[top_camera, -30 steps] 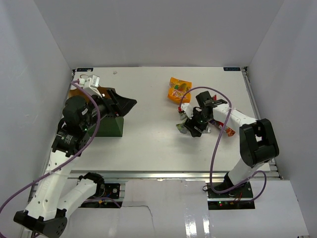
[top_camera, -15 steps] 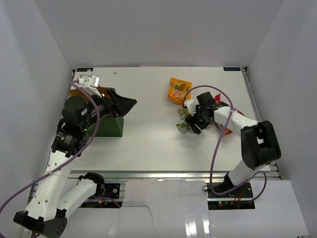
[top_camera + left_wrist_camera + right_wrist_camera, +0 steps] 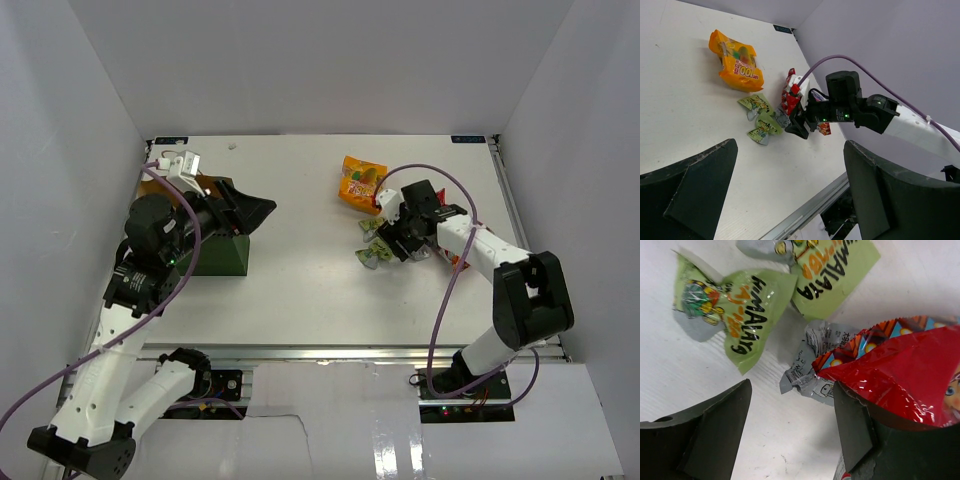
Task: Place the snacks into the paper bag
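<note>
**Right claw low over the snack pile, bag waiting on the far left**

From above, the paper bag [image 3: 218,256] stood at the left edge of the surface [image 3: 300,290], dark green side showing. Its mouth was largely hidden under the left arm [image 3: 150,260]. The left claw [image 3: 248,211] hung just over the bag, and whether it touched the bag could not be told from here. Well apart, on the right, the right claw [image 3: 392,240] sat low among the snacks. The orange pouch [image 3: 360,180] lay just behind it, the green sachets [image 3: 374,256] lay beside it, and the red chip bag [image 3: 457,263] was mostly covered by that arm.

In the left wrist view, the left claw [image 3: 790,147] had its fingers wide apart with nothing between them. Beyond it lay the pile, with the right claw [image 3: 799,127] beside the green sachets [image 3: 762,122] and the orange pouch [image 3: 737,62] farther off.

In the right wrist view, the right claw [image 3: 790,395] was spread and gripping nothing. The silver sachet [image 3: 807,367] lay in the gap, nearer the right finger. The red chip bag [image 3: 900,375] overlapped both that sachet and that finger. Two green sachets [image 3: 740,310] lay just ahead.

The step in hand looked like a pick from this pile. To do it well, the claw should probably commit to one packet. It could shift until both fingers bracketed the silver sachet alone, or turn to pinch the chip bag's crimped edge. Closing as it stood risked catching two wrappers at once, with one likely dropping on the way to the bag.
</note>
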